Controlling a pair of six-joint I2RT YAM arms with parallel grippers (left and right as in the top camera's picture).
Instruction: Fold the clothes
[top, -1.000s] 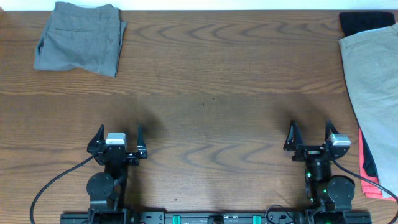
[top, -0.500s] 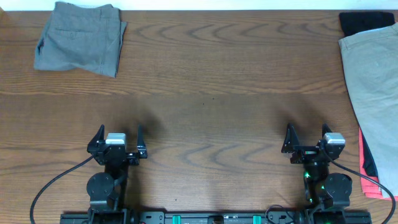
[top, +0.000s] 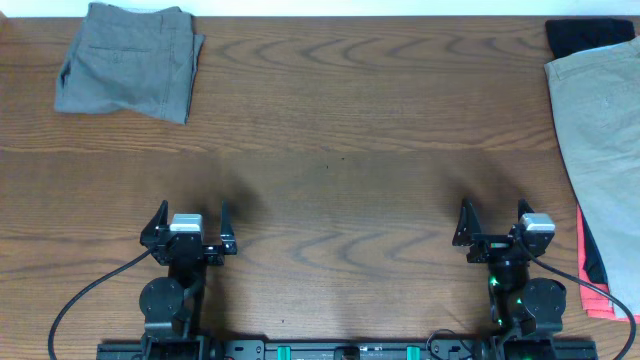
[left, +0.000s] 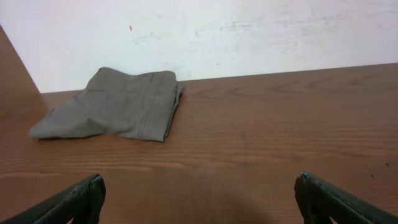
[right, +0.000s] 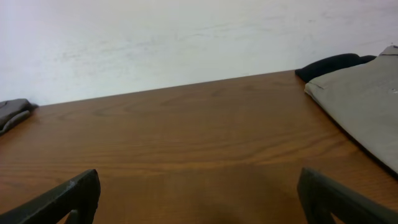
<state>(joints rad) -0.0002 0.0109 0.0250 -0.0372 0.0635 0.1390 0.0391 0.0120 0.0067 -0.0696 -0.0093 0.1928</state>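
Observation:
Folded mid-grey shorts lie at the table's far left corner; they also show in the left wrist view. Beige shorts lie flat along the right edge, over a black piece at the far right and a red piece near the front right. The beige shorts and the black piece also show in the right wrist view. My left gripper is open and empty at the front left. My right gripper is open and empty at the front right.
The brown wooden table spans the view, with a white wall behind it. The arm bases and black cables sit along the front edge.
My right gripper moved slightly toward the front and left between the earliest frame and now. The left arm and the clothes have not moved.

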